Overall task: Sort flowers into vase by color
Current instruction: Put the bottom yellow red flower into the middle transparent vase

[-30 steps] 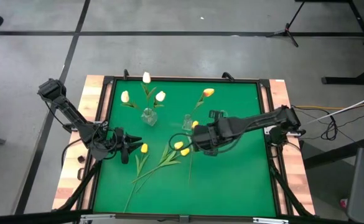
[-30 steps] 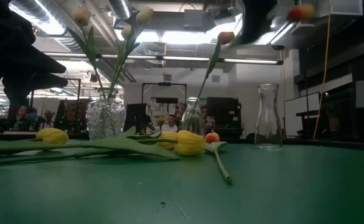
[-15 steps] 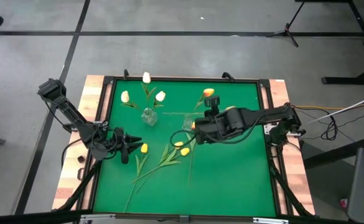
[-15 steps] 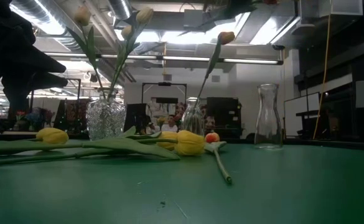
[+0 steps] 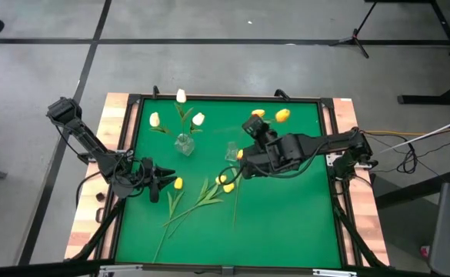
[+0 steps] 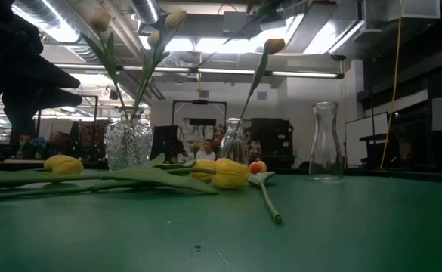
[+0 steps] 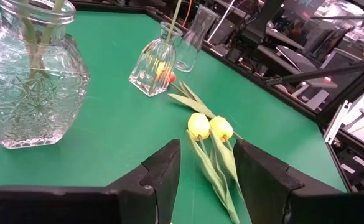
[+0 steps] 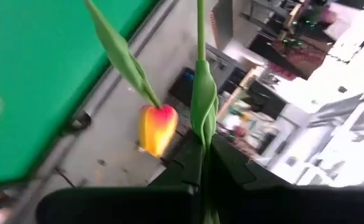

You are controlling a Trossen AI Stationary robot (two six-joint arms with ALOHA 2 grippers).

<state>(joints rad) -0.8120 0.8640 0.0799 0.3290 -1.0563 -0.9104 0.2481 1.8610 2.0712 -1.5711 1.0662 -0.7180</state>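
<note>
Table mat [image 5: 286, 223]: faceted vase [image 5: 184, 143] at rear left, three flowers in it. Small bottle vase [image 5: 231, 151] right of it, one stem inside; a taller carafe [image 6: 325, 141] stands near, exact spot unclear. Loose flowers [image 5: 209, 192] lie in front of the vases. Left gripper [image 5: 163, 180] sits at the left edge, beside them. Right gripper [image 5: 257, 132] hangs behind the bottle vase, lifted tulip [image 5: 282, 115] in it.

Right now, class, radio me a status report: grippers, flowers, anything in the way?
Right gripper shut on an orange-yellow tulip, lifted near the small vase. Left gripper open, waiting over the mat's left side. Yellow tulips lie loose on the mat.
</note>
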